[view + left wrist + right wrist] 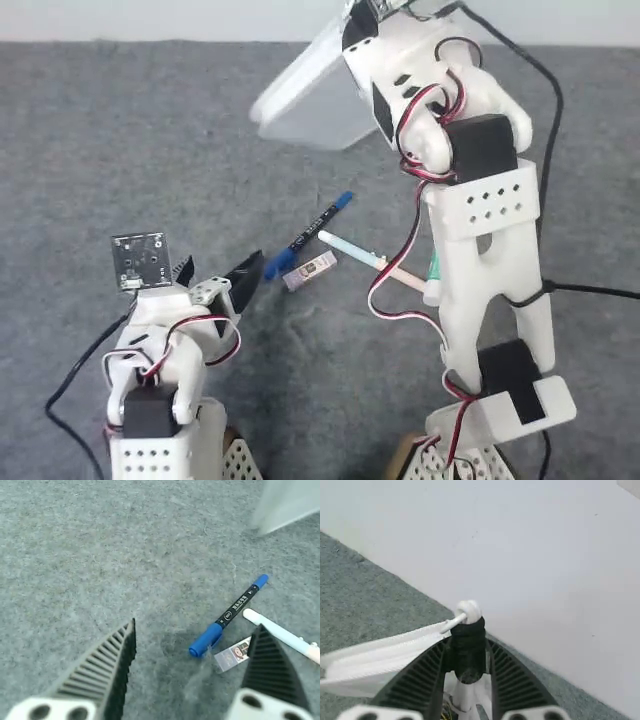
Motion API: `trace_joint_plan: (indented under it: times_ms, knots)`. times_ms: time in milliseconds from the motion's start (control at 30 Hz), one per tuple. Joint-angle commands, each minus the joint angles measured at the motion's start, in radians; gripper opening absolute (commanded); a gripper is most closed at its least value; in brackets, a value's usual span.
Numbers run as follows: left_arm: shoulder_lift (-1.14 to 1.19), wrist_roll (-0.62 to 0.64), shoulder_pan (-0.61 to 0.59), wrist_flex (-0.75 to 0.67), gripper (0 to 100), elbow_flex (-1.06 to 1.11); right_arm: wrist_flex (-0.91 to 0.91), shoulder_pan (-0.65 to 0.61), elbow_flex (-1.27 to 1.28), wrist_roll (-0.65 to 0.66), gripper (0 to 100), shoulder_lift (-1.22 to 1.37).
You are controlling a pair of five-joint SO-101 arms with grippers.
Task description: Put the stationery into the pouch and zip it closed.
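The translucent white zip pouch (315, 95) hangs clear of the table at its far side. Its long axis slants from a low corner up to the right gripper (467, 647), whose fingers pinch a black piece at the zipper end, perhaps the pull tab. On the mat below lies a black marker with a blue cap (310, 233), cap toward the arms and tip toward the pouch. A pale blue-white pen (352, 250) has one end just beside the marker's middle, and a small pale wrapped block (310, 270) lies near the cap. The left gripper (215, 275) hovers near that cap, fingers spread wide. A coarse grey felt mat (120, 150) covers the table, and a plain white wall (150, 18) stands behind.
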Motion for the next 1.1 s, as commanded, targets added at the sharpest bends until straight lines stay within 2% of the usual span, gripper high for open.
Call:
trace_joint_plan:
  times_ms: [0, 200, 333, 433, 667, 833, 1067]
  knots:
    - [-0.014, 0.012, 0.003, -0.023, 33, -0.015, -0.027, 0.016, -0.015, -0.011, 0.7, -0.028]
    - [-0.015, 0.014, -0.015, -0.032, 33, -0.022, 0.002, 0.031, -0.017, -0.009, 0.7, -0.033]
    - [-0.015, 0.057, -0.089, -0.138, 33, -0.024, 0.101, 0.028, -0.06, 0.046, 0.7, -0.033]
    - [-0.015, 0.071, -0.091, -0.218, 33, -0.021, 0.196, 0.002, -0.094, 0.097, 0.7, -0.033]
    - [-0.014, 0.068, 0.058, -0.249, 33, -0.025, 0.346, -0.097, -0.106, 0.23, 0.7, -0.027]
    - [-0.014, 0.064, 0.175, -0.31, 33, -0.027, 0.355, -0.194, -0.107, 0.232, 0.7, -0.033]
    - [-0.014, 0.006, 0.308, -0.362, 28, -0.027, 0.394, -0.314, -0.109, 0.232, 0.7, -0.035]
